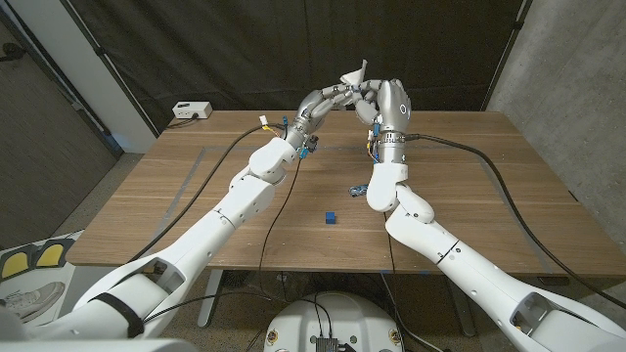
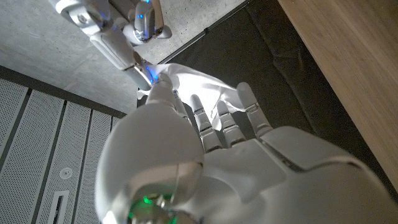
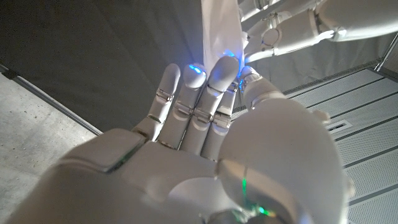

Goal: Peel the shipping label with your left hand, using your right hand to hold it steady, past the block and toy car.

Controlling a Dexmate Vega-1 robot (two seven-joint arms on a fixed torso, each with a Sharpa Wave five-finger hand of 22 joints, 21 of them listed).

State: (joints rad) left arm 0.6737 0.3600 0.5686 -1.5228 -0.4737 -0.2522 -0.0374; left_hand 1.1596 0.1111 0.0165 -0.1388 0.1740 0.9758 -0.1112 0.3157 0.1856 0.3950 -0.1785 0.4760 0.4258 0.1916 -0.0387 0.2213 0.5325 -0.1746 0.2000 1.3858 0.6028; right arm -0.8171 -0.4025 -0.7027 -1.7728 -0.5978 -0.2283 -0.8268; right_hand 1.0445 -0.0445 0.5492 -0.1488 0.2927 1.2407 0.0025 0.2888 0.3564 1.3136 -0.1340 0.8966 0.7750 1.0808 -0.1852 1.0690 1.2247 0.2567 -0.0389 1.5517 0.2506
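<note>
Nearest, the blue block [image 1: 331, 216] and toy car [image 1: 356, 188] lie mid-surface. Beyond, above the far edge, the left hand [image 1: 323, 105] and right hand [image 1: 380, 101] meet fingertip to fingertip, the left closing on and the right pinching the shipping label [image 1: 355, 75], which stands upward between them.

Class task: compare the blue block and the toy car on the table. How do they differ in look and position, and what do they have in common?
The blue block is a plain, compact cube shape; the toy car is longer, lower and irregular. The block lies nearer the robot, in open view; the car lies farther back, close beside the right arm, partly hidden by it. Both are small, bluish, resting on the wooden table, and untouched by either hand.
</note>
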